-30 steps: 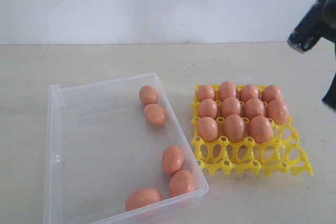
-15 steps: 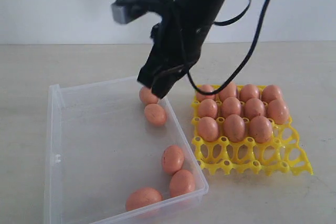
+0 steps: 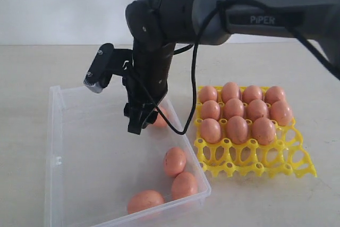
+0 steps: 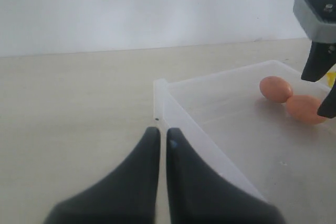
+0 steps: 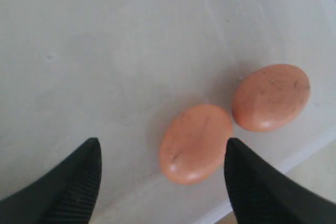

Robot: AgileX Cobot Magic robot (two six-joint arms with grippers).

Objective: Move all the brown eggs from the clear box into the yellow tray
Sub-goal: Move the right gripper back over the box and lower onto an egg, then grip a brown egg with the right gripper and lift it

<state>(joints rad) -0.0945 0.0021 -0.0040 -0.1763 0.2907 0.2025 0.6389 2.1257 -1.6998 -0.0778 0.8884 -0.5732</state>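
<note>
The clear box (image 3: 53, 131) lies on the left and the yellow tray (image 3: 254, 164) on the right. Several brown eggs (image 3: 236, 128) fill the tray's far cups. Three eggs lie at the box's near right: one (image 3: 175, 161), a second (image 3: 184, 185) and a third (image 3: 144, 201). My right gripper (image 3: 139, 119) hangs low inside the box, open. Between its jaws lies one egg (image 5: 195, 142), with a second egg (image 5: 271, 97) just beside it. My left gripper (image 4: 163, 131) is shut and empty, outside the box's corner (image 4: 160, 85).
The tray's near row of cups (image 3: 265, 166) holds nothing. The right arm (image 3: 276, 14) stretches across above the tray from the right. The box's right wall (image 3: 186, 147) runs close to the tray. A white wall (image 3: 64, 3) stands behind the table.
The right arm swung in from the far right, crossed over the tray and dropped into the box, its open jaws now low over the two eggs by the right wall.
</note>
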